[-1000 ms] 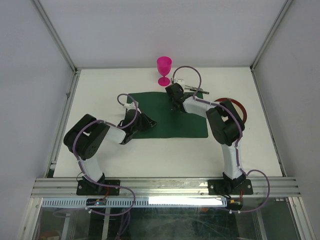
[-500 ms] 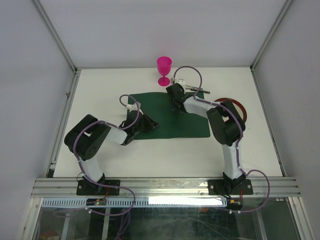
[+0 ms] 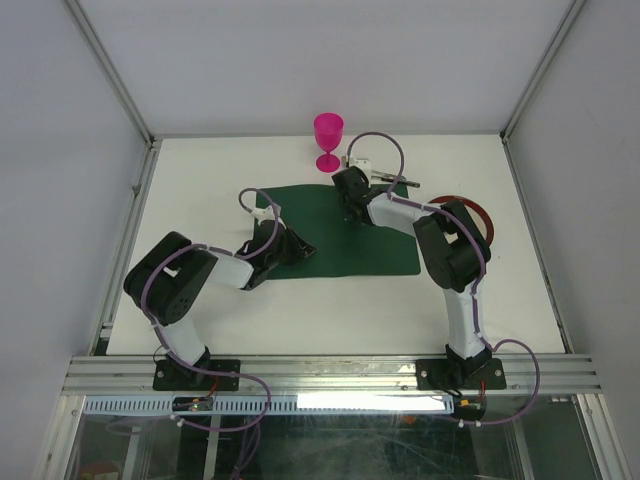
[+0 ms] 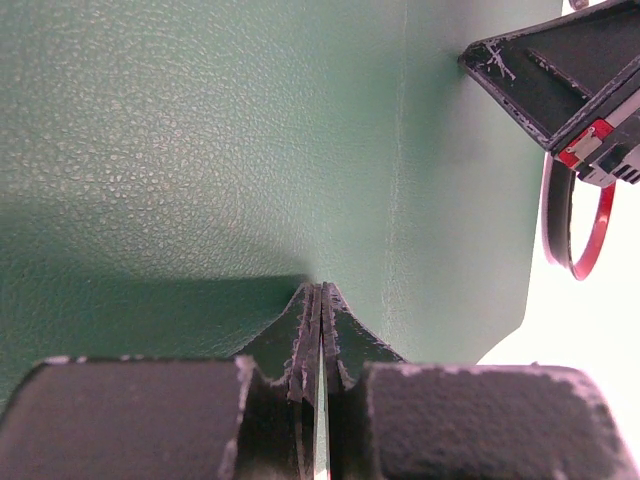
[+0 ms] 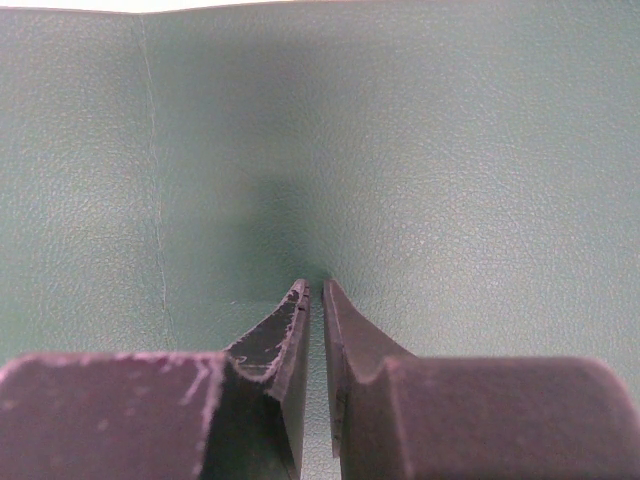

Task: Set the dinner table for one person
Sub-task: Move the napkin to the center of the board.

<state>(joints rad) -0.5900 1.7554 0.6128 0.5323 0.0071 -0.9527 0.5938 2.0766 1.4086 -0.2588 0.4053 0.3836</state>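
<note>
The dark green placemat point(image 3: 340, 235) lies in the middle of the white dinner table point(image 3: 200, 180), with a crease running across it. My left gripper point(image 3: 298, 247) is on the mat's left part. Its jaws are shut, with the tips on the mat point(image 4: 200, 150) and nothing between them. My right gripper point(image 3: 351, 212) is on the mat's back part. Its jaws are nearly closed, with the tips on the mat point(image 5: 400, 150). A pink goblet point(image 3: 328, 140) stands upright at the back. A red-rimmed plate point(image 3: 478, 212) lies at the right, partly under the right arm.
Cutlery point(image 3: 392, 180) lies just behind the right gripper near the mat's back right corner. Aluminium frame rails point(image 3: 128, 230) edge the table on the left and right. In the left wrist view the right gripper's body point(image 4: 570, 90) and the plate rim point(image 4: 585, 235) show beyond the mat.
My left gripper has shifted a little to the right along the mat, and the mat's left part has moved with it. The right gripper has barely moved.
</note>
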